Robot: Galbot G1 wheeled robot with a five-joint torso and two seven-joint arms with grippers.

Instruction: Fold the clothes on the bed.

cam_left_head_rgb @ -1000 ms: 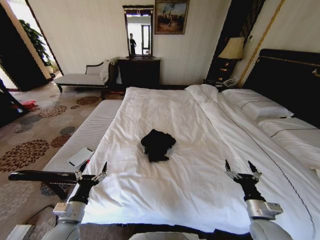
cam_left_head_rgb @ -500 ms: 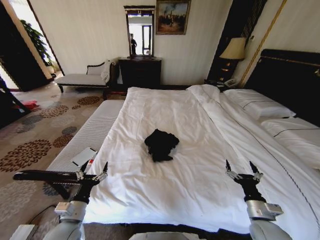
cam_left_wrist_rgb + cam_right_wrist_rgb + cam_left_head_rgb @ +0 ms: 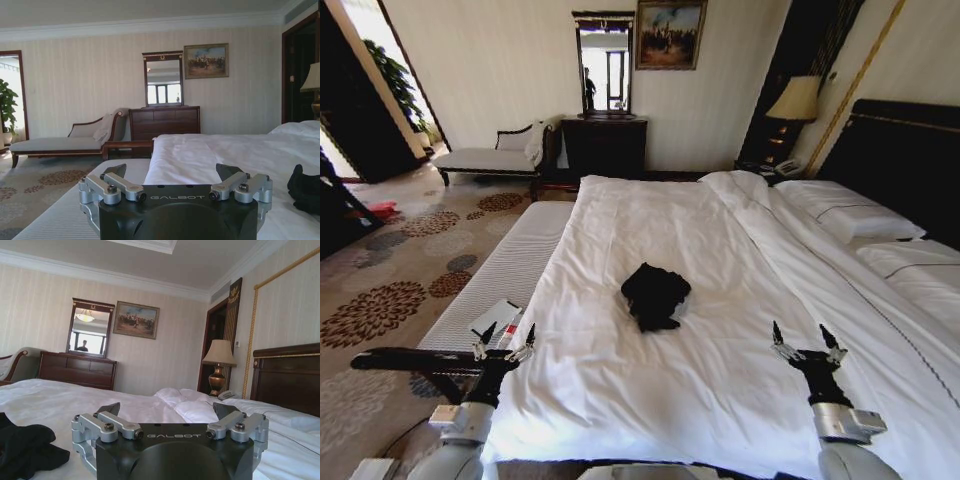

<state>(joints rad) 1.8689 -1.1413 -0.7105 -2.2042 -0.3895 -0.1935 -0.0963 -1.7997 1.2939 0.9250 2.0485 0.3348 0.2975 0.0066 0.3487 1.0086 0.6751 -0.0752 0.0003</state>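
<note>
Folding hadn't started: crumpled black soft T-shirt [image 3: 655, 296] sat mid-frame on the big white-duveted bed [image 3: 720, 390]. Left claw [image 3: 501, 342] and right claw [image 3: 806, 345], both spread open and empty, hovered at the bottom corners; they'd need to reach in and spread it flat, I'd guess.

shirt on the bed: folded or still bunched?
Bunched, not folded. The black T-shirt lies in a crumpled heap on the white duvet, no flat panels or straight edges. Left gripper and right gripper hover open, apart from it.

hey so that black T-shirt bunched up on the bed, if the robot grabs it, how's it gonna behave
The black T-shirt lies crumpled in soft folds on the white duvet, so it will probably droop from one pinch. It looks light for its size. Pushed, it would likely bunch or drag the duvet rather than slide cleanly.
</note>
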